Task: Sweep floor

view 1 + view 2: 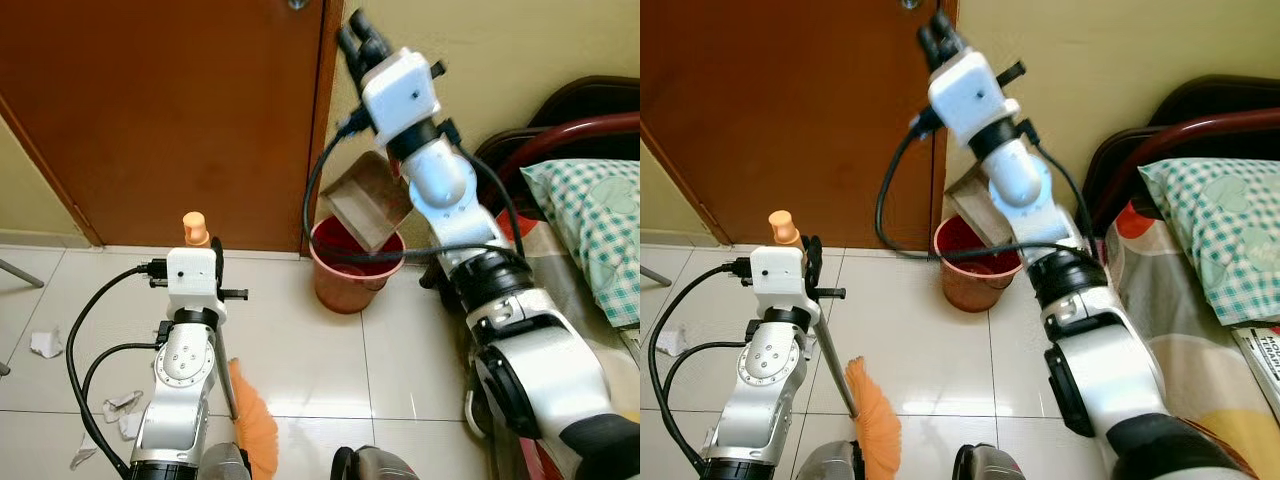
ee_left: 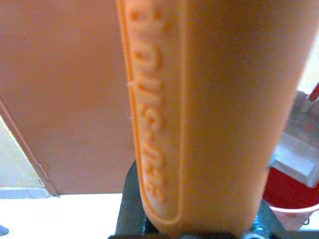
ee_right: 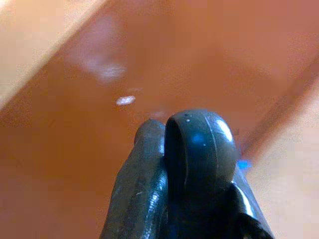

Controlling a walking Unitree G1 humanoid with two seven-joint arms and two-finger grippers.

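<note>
My left gripper (image 1: 203,252) is shut on the orange broom handle (image 1: 195,228), which stands upright and close up as handle (image 2: 199,114). The thin pole (image 1: 226,385) runs down to the orange bristles (image 1: 256,420) on the tiles by my feet. My right gripper (image 1: 360,40) is raised high against the door frame, empty. The tan dustpan (image 1: 368,205) rests tilted, its mouth over the red bucket (image 1: 350,275). My right arm hides most of the long handle.
Torn paper scraps (image 1: 45,343) and more scraps (image 1: 120,408) lie on the tiles to my left. A brown door (image 1: 170,110) stands ahead. A bed with a checked pillow (image 1: 595,225) and dark frame (image 1: 560,135) closes off the right.
</note>
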